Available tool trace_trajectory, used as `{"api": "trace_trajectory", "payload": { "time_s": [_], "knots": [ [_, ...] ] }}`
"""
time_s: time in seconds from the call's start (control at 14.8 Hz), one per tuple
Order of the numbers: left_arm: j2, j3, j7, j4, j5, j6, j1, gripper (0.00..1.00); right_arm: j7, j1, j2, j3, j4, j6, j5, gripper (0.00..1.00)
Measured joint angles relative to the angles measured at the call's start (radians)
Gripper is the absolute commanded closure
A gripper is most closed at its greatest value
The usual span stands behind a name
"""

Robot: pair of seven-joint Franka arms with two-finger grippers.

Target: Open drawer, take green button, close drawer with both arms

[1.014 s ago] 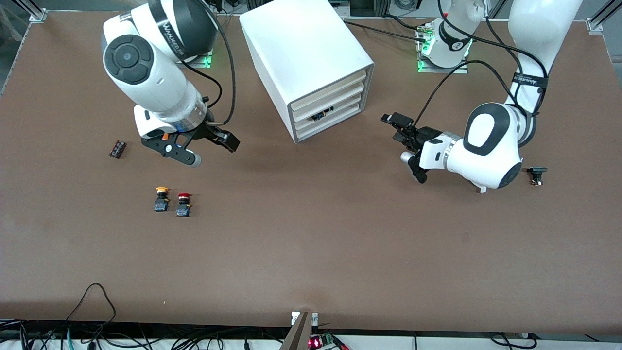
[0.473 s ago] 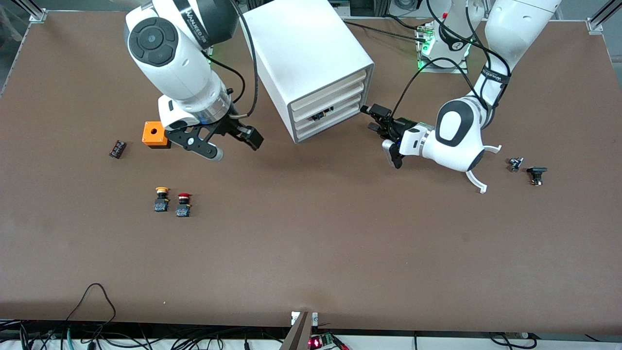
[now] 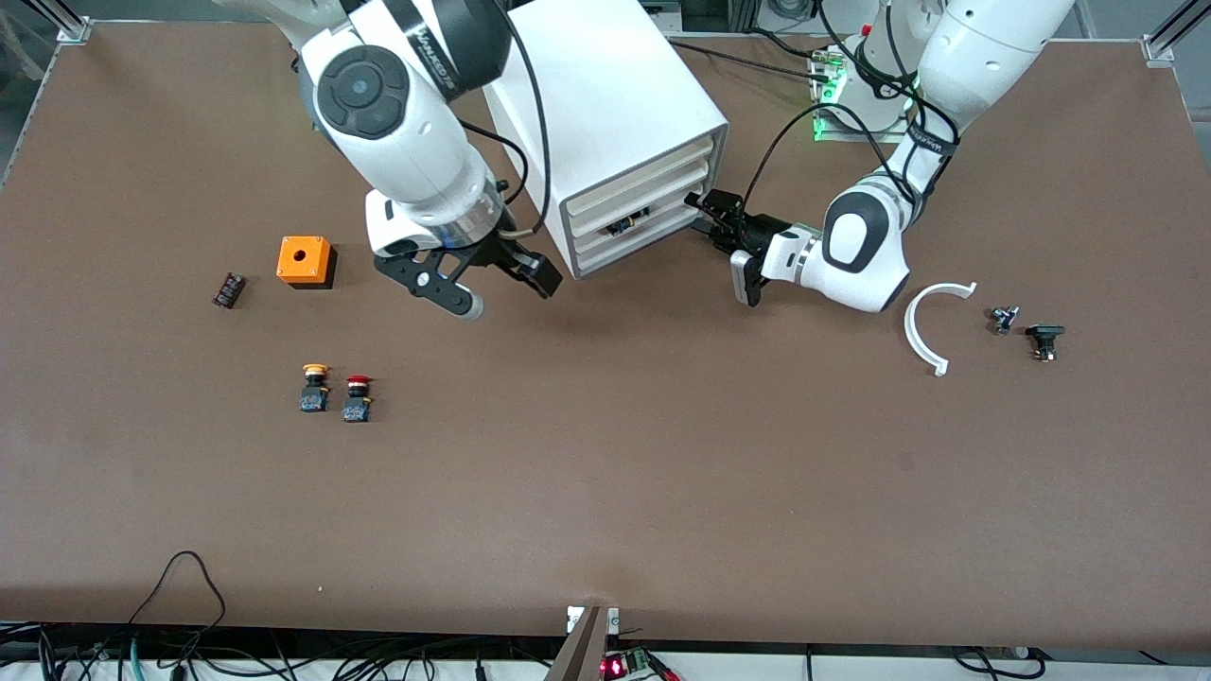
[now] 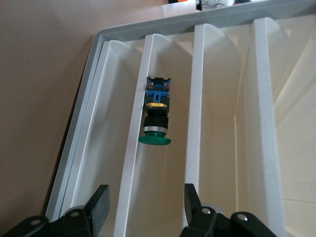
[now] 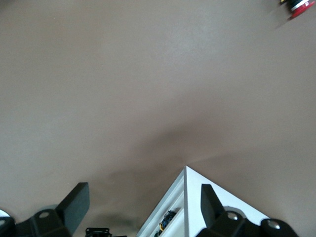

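Note:
The white cabinet (image 3: 605, 104) stands near the arms' bases with four stacked drawers. The drawer (image 3: 667, 219), second from the bottom, holds the green-capped button (image 3: 624, 225), which shows through the gap above its front. In the left wrist view the button (image 4: 154, 118) lies on its side inside the drawer (image 4: 140, 89). My left gripper (image 3: 711, 222) is open and empty, close in front of the lower drawers (image 4: 145, 205). My right gripper (image 3: 506, 293) is open and empty, over the table beside the cabinet's lower corner (image 5: 143, 207). That corner (image 5: 197, 197) shows by one finger.
Toward the right arm's end lie an orange box (image 3: 305, 262), a small dark part (image 3: 228, 289), a yellow-capped button (image 3: 315, 388) and a red-capped button (image 3: 358, 397). Toward the left arm's end lie a white curved piece (image 3: 932, 326) and two small dark parts (image 3: 1044, 339).
Both arms swung toward the cabinet. The left gripper came up to the drawer fronts; the right gripper moved from by the orange box to the cabinet's corner. Both stayed open.

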Motion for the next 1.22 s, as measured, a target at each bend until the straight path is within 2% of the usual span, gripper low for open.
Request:
{"api": "trace_trajectory", "payload": {
  "time_s": [0.14, 0.34, 0.41, 0.54, 0.61, 1.01, 1.22],
  "knots": [
    [0.030, -0.003, 0.062, -0.012, -0.043, 0.001, -0.005, 0.39, 0.051, 0.023, 0.025, 0.000, 0.020, 0.003, 0.000, 0.00],
    [0.071, -0.008, 0.133, -0.015, -0.092, 0.002, -0.014, 0.54, 0.139, 0.051, 0.065, 0.000, 0.075, 0.005, 0.000, 0.00],
    [0.084, -0.009, 0.155, -0.015, -0.104, 0.002, -0.016, 0.63, 0.160, 0.056, 0.075, 0.000, 0.092, 0.005, 0.000, 0.00],
    [0.107, -0.011, 0.182, -0.018, -0.129, 0.002, -0.021, 0.91, 0.189, 0.060, 0.089, 0.000, 0.112, 0.005, 0.000, 0.00],
    [0.115, -0.011, 0.188, -0.022, -0.148, 0.003, -0.030, 1.00, 0.203, 0.062, 0.094, 0.000, 0.119, 0.008, 0.000, 0.00],
    [0.117, -0.011, 0.215, -0.032, -0.171, 0.029, -0.045, 1.00, 0.304, 0.073, 0.157, 0.006, 0.215, 0.034, 0.000, 0.00],
    [0.114, 0.003, 0.218, -0.023, -0.171, 0.031, -0.045, 1.00, 0.349, 0.076, 0.176, 0.015, 0.229, 0.068, 0.000, 0.00]
  ]
}}
